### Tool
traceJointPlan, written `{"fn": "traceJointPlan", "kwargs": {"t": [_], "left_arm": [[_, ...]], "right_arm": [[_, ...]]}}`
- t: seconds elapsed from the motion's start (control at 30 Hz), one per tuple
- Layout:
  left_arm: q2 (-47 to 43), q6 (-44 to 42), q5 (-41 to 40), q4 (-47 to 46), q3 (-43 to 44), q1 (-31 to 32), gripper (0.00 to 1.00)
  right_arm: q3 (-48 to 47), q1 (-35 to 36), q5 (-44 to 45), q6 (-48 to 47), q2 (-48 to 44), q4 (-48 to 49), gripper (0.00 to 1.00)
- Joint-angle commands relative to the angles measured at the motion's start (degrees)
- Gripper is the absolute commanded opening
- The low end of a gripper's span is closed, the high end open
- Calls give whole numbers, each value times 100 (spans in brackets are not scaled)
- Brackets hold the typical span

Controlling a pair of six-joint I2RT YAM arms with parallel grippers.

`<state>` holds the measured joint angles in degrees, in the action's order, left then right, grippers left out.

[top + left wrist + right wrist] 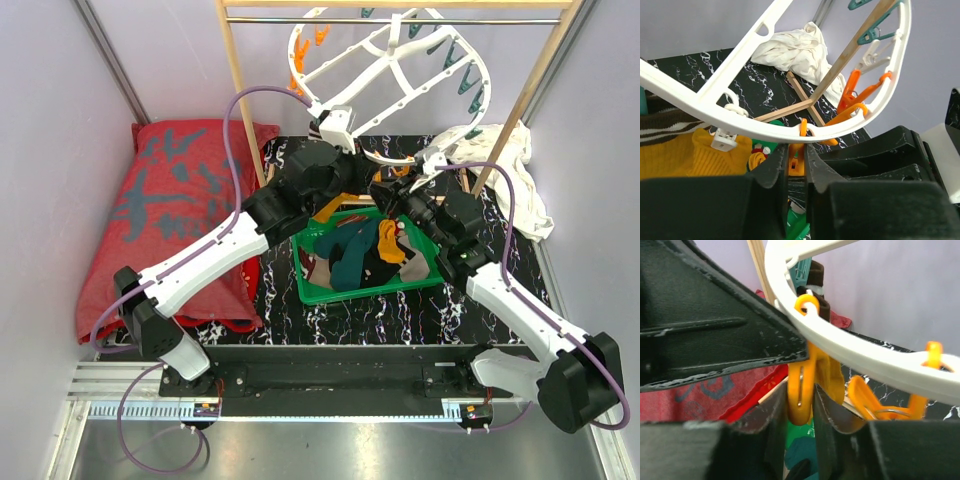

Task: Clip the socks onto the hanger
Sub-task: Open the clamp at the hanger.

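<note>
Top view first: both arms reach in to the middle and meet under the low edge of the white peg hanger point(345, 66), which hangs tilted from the wooden rack point(238, 80). The left gripper point(352, 150) and right gripper point(398, 185) sit close together right at that rim. The socks point(355, 255) are piled in a green tray point(420, 275) on the marbled table just below them. There's a red cloth point(180, 200) off to the left and a white cloth point(505, 160) on the right.

Left wrist cam: the jaws are down to a narrow slit, right under the hanger rim. Some of an orange peg point(796, 167) shows in the slit, but I honestly can't tell if it's pinched or just behind the fingers. The mustard sock point(685, 157), with its striped cuff, is lower left, below the rim.

Right wrist cam: this one's clearer. The fingers are on both sides of an orange peg hanging off the rim, but they're opening, not gripping it. The other arm's black fingertip touches the top of the same peg. Another orange peg point(865, 405) hangs just beside it.
</note>
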<state>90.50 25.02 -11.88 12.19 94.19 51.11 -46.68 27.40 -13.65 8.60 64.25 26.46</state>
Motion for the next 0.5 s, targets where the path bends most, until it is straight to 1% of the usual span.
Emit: {"fn": "traceJointPlan", "kwargs": {"t": [0.0, 0.07, 0.1, 0.17, 0.2, 0.33, 0.47], "left_arm": [[38, -199, -157, -357, 293, -5, 9], [38, -286, -157, -348, 293, -5, 9], [29, -304, -166, -383, 293, -5, 9], [20, -339, -166, -401, 266, -5, 9], [20, -348, -166, -427, 249, -5, 9], [-15, -357, -192, -506, 179, -5, 10], [-59, -366, -192, -594, 152, -5, 10]], "right_arm": [[-149, 152, 204, -26, -228, -35, 37], [-105, 143, 388, 36, -368, -219, 45], [-35, 143, 476, 150, -430, -281, 51], [62, 143, 757, 282, -658, -500, 56], [140, 152, 872, 430, -738, -606, 60], [387, 143, 1600, 730, -1168, -1492, 64], [825, 152, 1875, 1291, -1502, -2100, 65]]}}
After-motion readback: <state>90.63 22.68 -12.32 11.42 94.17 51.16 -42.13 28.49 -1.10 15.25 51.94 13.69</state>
